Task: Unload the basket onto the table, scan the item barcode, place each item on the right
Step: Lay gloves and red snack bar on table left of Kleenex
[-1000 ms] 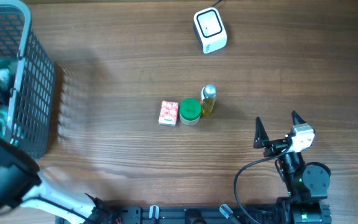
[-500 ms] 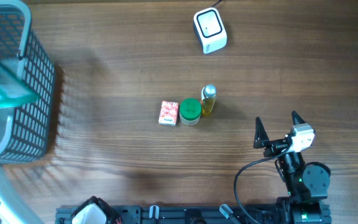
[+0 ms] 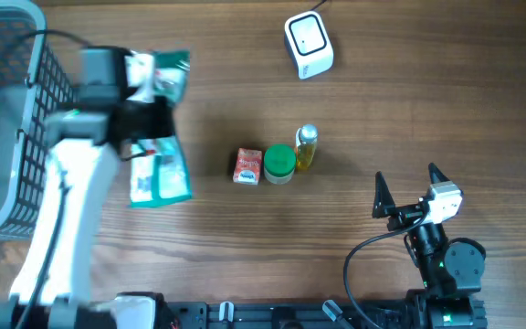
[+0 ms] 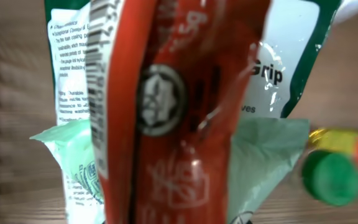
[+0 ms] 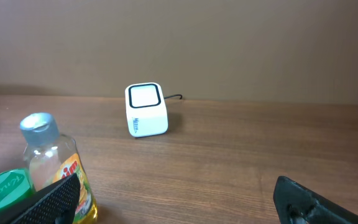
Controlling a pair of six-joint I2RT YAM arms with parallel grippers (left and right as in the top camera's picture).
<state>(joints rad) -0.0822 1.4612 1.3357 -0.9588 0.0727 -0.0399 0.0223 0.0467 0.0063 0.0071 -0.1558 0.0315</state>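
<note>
The left arm [image 3: 62,210] stretches forward, its left gripper [image 3: 144,123] clamped on a red packet [image 4: 166,124] (seen close up); the right gripper [image 3: 406,178] is held well above the table, jaws wide open.

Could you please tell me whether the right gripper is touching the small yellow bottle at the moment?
Apart. The overhead view shows a strip of bare table between the open right gripper and the yellow bottle.
</note>
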